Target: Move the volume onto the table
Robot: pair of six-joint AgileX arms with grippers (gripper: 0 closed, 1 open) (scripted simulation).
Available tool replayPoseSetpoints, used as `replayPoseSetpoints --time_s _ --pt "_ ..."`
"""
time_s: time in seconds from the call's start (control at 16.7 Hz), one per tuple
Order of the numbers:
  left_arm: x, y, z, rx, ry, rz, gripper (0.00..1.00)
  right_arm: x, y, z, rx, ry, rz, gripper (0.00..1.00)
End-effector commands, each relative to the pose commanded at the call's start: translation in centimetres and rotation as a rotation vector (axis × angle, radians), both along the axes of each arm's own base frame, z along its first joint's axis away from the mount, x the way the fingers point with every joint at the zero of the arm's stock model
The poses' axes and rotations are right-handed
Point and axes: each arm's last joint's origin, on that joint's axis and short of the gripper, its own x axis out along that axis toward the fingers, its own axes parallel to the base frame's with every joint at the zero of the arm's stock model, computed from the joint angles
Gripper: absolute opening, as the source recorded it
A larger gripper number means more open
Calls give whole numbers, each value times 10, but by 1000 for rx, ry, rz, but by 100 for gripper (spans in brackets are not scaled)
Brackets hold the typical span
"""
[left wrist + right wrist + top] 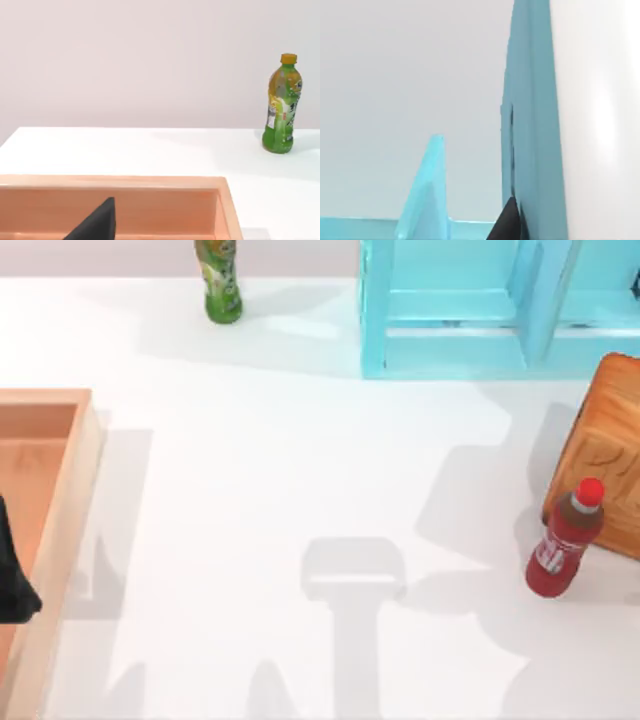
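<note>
Reaching into the light-blue shelf unit (450, 310) at the table's (300, 460) far right corner: step in hand judged to be the approach or first grasp on the volume (535, 125).

Right wrist view: darker teal slab standing upright, white face alongside it, taken to be the book's cover and page edges. Identification not certain at this range. Paler shelf divider (427, 190) farther off. Dark tip of right gripper (509, 222) right up against the teal cover, apparently touching. Whether released or clenched on it: cannot tell.

Left gripper (15, 570) parked over the wooden tray (60, 540) at the table's left edge, seen again in its own wrist view (97, 222). Grip state likewise cannot be told.

Also on the table: green bottle (220, 285) at the far edge, left of the shelf; red-capped bottle (563, 540) near the right edge, just beside a wooden block (605, 440).

Task judged barely begun, with the volume apparently not yet out on the open table.

Next move, as a judgement: confirm a firm hold, draw the book straight out without scraping the divider, then lower it flat onto the bare centre, well apart from the red-capped bottle.
</note>
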Motion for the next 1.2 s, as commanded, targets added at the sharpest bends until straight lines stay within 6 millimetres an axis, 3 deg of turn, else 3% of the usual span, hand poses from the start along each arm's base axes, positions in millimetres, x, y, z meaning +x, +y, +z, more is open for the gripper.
replayPoseSetpoints --time_s 0.18,0.36,0.48,0.9,1.08,1.2 --pt "0 0 0 0 0 0 100 -46 9 25 3 6 5 0" --pt "0 0 0 0 0 0 100 -80 6 23 31 57 -26 0" --pt "0 0 0 0 0 0 100 -89 2 23 34 65 -49 0" --pt "0 0 0 0 0 0 100 -82 9 21 25 69 -40 0" --pt "0 0 0 0 0 0 100 -61 36 27 -30 53 -22 0" --pt "0 0 0 0 0 0 100 -42 67 32 -84 37 4 0"
